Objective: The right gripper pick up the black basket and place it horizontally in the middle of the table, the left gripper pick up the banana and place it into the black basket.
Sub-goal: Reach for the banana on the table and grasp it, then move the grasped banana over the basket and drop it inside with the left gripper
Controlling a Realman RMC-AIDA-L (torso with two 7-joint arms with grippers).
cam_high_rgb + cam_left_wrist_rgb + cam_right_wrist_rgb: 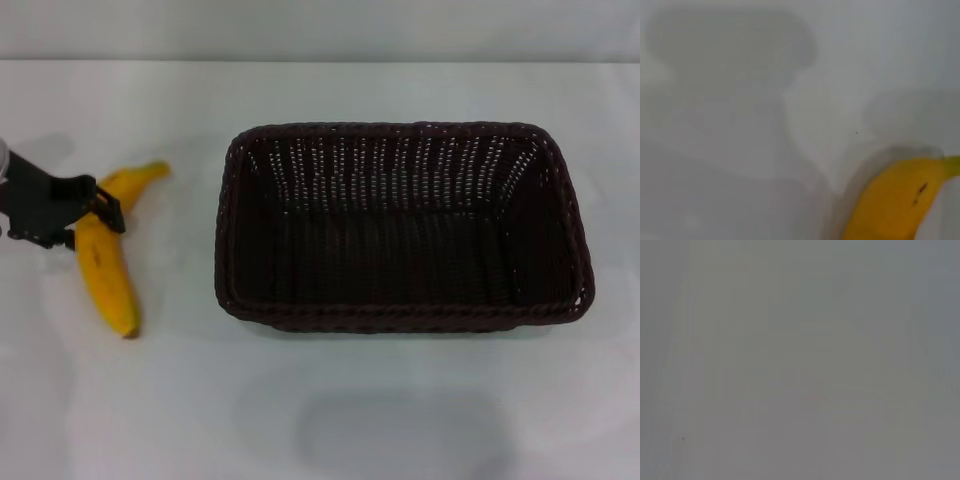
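While the table spreads plain and white across the whole head view, the black basket lies on it a little right of centre, long side running left to right, open side up and empty. Basket step judged done; banana step in hand.

Basket: woven wicker, openwork sides, braided rim. Likely light and fairly stiff.

Left gripper: at the left edge, low over the table, fingers reaching onto the banana's middle. One dark finger crosses the fruit; whether the fingers are clamped or only straddling cannot be told from here.

Banana: left of the basket and apart from it, lying on the table, one end far and rightward, the other near. Left wrist view shows its yellow skin close up with a small brown fleck. Judged soft, smooth-skinned, easily bruised; best taken across the thick middle with modest squeeze.

Right gripper: not seen; its wrist view shows only blank grey.
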